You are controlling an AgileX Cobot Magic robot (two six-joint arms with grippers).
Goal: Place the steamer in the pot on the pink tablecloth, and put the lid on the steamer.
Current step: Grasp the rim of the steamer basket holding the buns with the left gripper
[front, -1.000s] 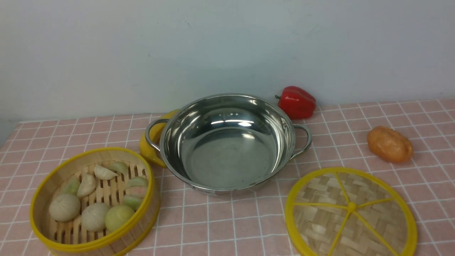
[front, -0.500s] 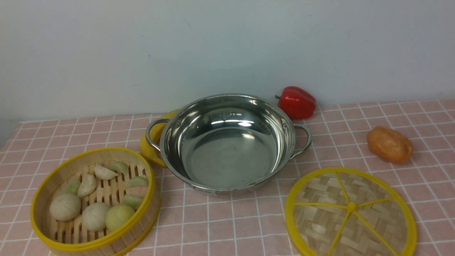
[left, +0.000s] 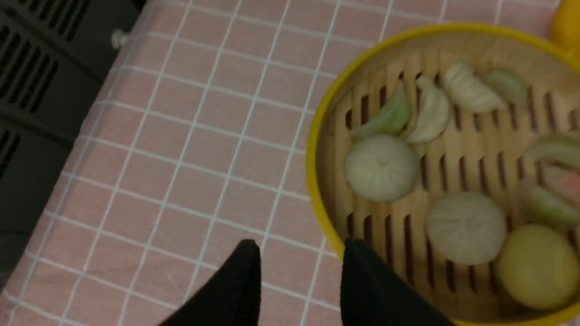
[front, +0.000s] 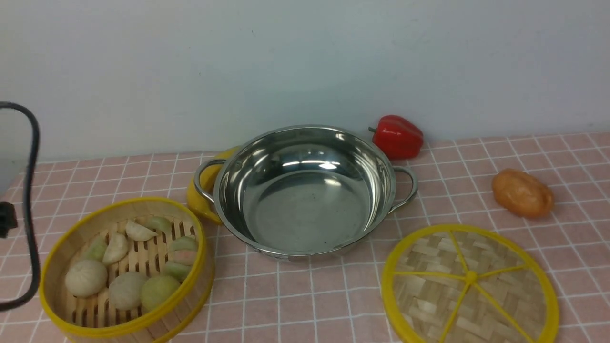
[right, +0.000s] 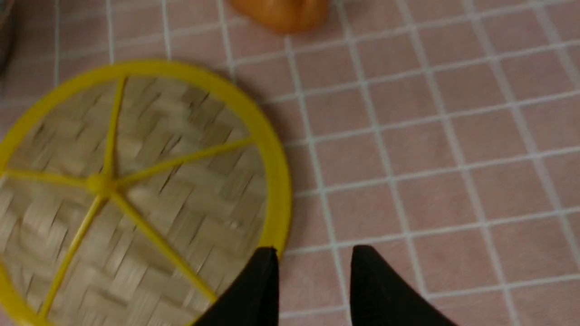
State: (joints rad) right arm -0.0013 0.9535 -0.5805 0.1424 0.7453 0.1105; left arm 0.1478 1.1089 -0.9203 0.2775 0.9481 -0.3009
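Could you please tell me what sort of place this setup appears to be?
Probably a staged tabletop mock kitchen rather than a real one: a pot, a steamer of toy-looking buns and a red pepper sit on a pink tablecloth against a plain wall.

Mock kitchen setup: pink tablecloth (front: pixel 295 305), pot (front: pixel 305 209), toy pepper (front: pixel 398 137).

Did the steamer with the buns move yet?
No. In the front view the steamer stays in the same spot, near and left of the pot.
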